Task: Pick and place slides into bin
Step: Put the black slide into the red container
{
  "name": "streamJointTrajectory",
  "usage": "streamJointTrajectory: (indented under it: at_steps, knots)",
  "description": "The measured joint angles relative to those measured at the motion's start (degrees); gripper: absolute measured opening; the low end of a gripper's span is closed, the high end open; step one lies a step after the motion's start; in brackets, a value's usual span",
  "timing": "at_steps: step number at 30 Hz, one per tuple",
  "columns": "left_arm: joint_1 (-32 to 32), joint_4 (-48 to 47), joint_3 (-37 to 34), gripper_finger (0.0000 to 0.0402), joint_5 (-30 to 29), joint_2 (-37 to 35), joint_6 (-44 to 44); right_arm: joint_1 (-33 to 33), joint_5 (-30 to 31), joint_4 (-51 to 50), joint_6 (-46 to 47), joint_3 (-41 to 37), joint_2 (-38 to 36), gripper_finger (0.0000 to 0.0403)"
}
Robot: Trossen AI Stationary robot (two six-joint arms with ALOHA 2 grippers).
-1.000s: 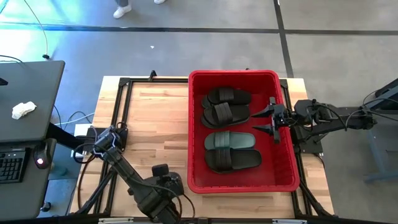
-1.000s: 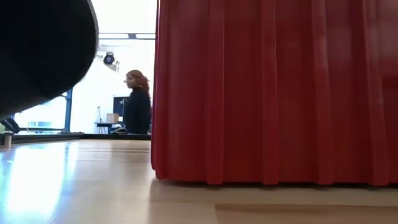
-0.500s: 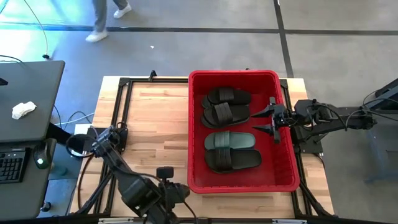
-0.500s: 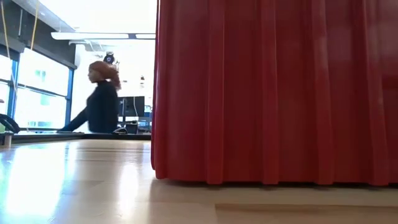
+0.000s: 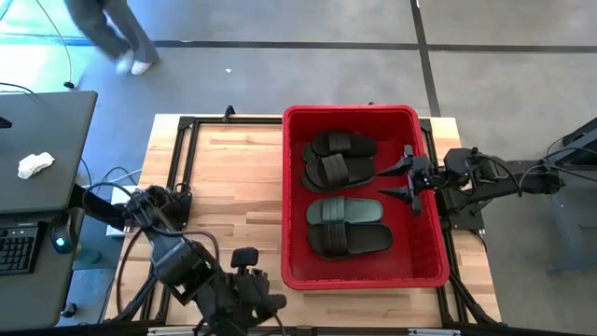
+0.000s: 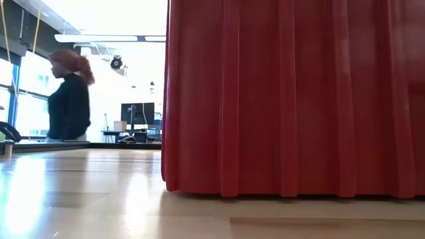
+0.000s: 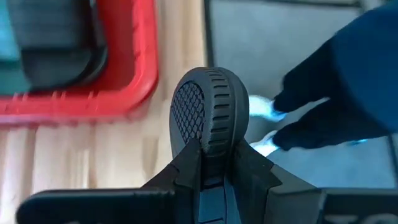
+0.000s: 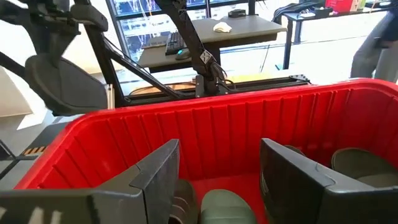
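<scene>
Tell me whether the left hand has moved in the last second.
Yes. In the high view the left hand has pulled back toward the table's near edge and away from the red bin. The right hand, open, stayed over the bin's right rim.

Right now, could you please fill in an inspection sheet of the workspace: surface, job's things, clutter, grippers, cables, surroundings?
Surface: wooden table, bare boards to the left of the bin.
Job's things: red bin on the table's right half; four slides lie inside, two black slides at the far end, one green slide and one black slide nearer.
Clutter: nothing seen on the table.
Grippers: left gripper shut on a black slide, at the table's near edge beside the bin's corner; right gripper open and empty over the bin's right wall.
Cables: black cable loops at the left arm's base.
Surroundings: side desk with a white cloth; a person walking past.
</scene>
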Motion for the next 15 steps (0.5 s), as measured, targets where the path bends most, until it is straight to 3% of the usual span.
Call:
streamJointTrajectory:
  at_steps: [6,15]
  knots:
    - [0.0,7.5,0.1,0.0053,-2.8,-3.2,4.9,0.0,-0.1,1.2,0.2,0.0,0.0,0.0213]
    - [0.4,14.9,0.1,0.0052,-15.5,-8.6,18.2,0.0,-2.3,6.2,0.3,0.0,0.0,0.0213]
